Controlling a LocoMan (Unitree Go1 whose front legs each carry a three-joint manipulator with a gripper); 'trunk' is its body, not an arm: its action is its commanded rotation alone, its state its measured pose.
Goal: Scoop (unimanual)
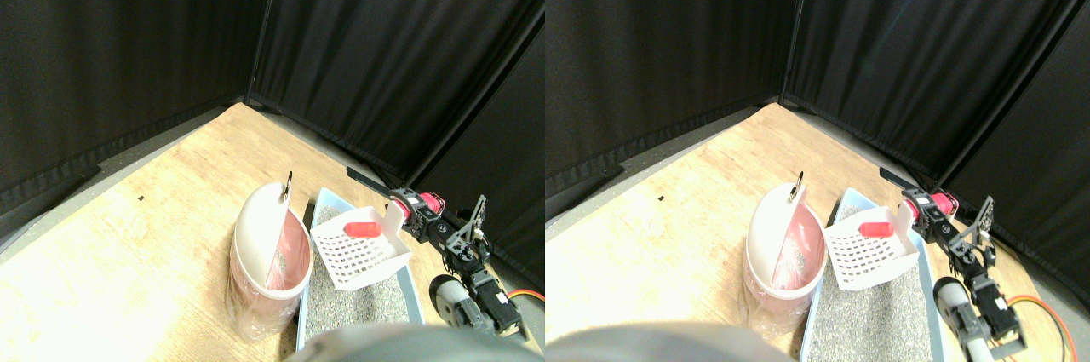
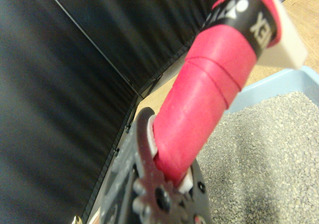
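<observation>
A white slotted scoop (image 1: 364, 255) hangs tilted above the grey litter (image 1: 358, 304) of a light blue tray (image 1: 329, 202). A small red piece (image 1: 364, 229) lies inside the scoop near its back wall. My right gripper (image 1: 415, 207) is shut on the scoop's red-wrapped handle (image 2: 204, 99), which fills the middle of the wrist view and runs into the jaws at its base. The scoop's mouth faces a bin (image 1: 266, 264) with a pink liner and a white swing lid, standing just left of the tray. Litter (image 2: 264, 154) and the tray rim (image 2: 279, 84) show behind the handle.
Tray and bin stand on a light wooden floor (image 1: 145, 234). Black curtains (image 1: 383, 55) close off the back and both sides, meeting at a corner pole. The arm's links and an orange cable (image 1: 528, 295) lie right of the tray.
</observation>
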